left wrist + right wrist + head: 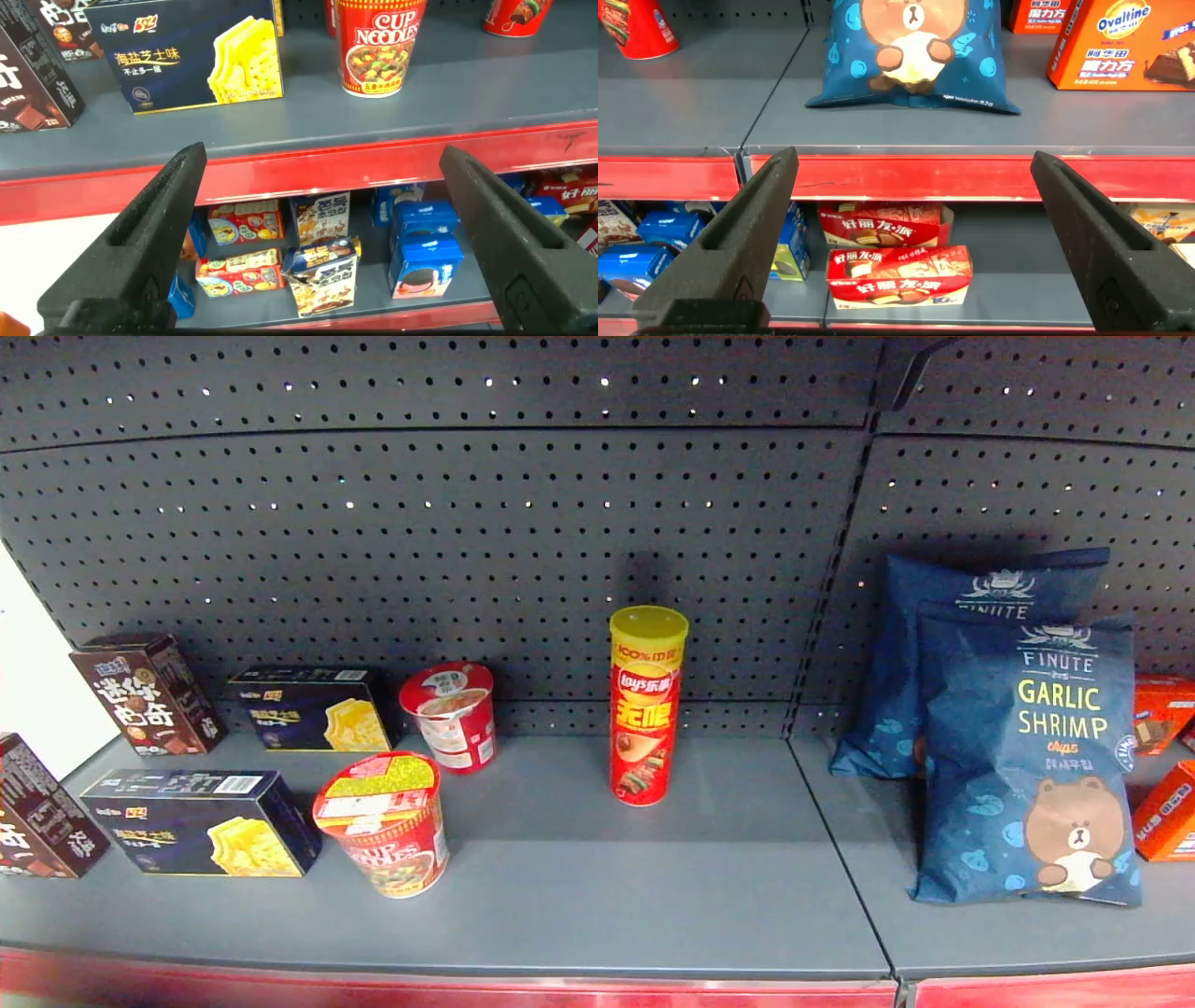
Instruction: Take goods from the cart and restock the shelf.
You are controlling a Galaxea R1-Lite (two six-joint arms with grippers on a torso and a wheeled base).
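Observation:
The grey shelf (597,887) carries a tall red chips can with a yellow lid (646,706) near its middle. Left of it stand two red noodle cups (385,823) (451,714), two dark blue cracker boxes (201,821) (313,709) and brown chocolate boxes (147,693). Two blue shrimp-chip bags (1027,756) lean at the right. My left gripper (322,247) hangs open below the shelf's red front edge (308,163), under a cracker box (192,56) and a noodle cup (378,47). My right gripper (915,247) is open too, below the shrimp-chip bag (910,56).
Orange boxes (1162,775) stand at the far right. A perforated back panel (523,541) closes the shelf behind. A lower shelf holds blue cookie boxes (425,252), small snack boxes (243,252) and red pie boxes (896,266). Bare shelf lies in front of the chips can.

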